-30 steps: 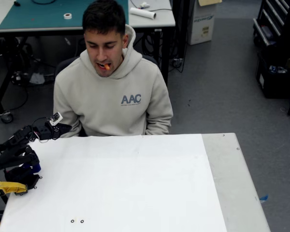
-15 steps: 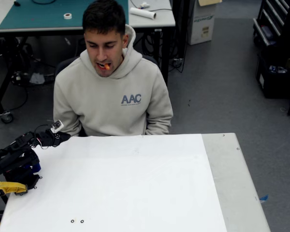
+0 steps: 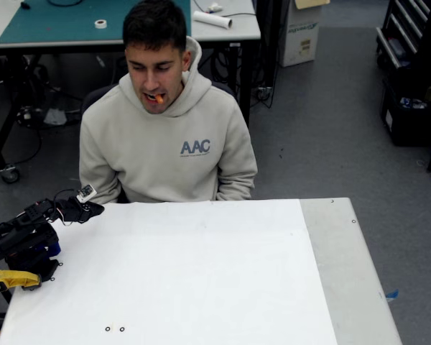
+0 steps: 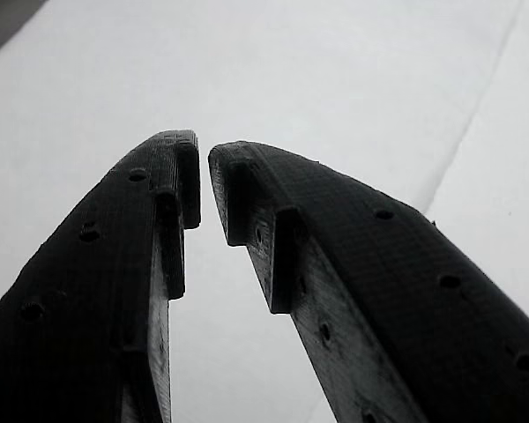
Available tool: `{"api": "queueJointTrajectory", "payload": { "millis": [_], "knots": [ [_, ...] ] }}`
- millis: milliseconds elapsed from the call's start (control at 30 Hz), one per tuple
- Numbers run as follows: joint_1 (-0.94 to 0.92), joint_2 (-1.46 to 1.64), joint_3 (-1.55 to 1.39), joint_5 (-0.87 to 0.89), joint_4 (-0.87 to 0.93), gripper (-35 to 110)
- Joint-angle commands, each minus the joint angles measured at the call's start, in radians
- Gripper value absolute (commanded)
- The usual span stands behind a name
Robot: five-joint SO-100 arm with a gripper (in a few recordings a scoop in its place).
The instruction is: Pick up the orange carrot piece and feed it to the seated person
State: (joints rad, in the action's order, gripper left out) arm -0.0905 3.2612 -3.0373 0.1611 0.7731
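Fixed view, looking down on a white table: the orange carrot piece sits between the lips of the seated person, one end sticking out of the mouth. That person, in a light beige hoodie with dark letters on the chest, sits just behind the table's far edge, facing it. The black arm is folded low at the table's left edge, well apart from the person's face, with its gripper over the table's far left corner. Wrist view: the gripper holds nothing; its two black fingers nearly meet at the tips, a thin gap between them, above the white tabletop. A yellow tool handle lies beside the arm's base.
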Motion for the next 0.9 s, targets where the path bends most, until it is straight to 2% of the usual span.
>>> {"api": "queueJointTrajectory", "payload": {
  "millis": [0,100,467,867],
  "knots": [
    [-0.002,0.018,0.012,0.006,-0.002,-3],
    [0.0,0.018,0.02,0.006,0.029,-3],
    [0.04,0.026,0.127,0.006,0.443,-3],
    [0.063,0.032,0.135,0.008,0.463,-3]
  ]
}}
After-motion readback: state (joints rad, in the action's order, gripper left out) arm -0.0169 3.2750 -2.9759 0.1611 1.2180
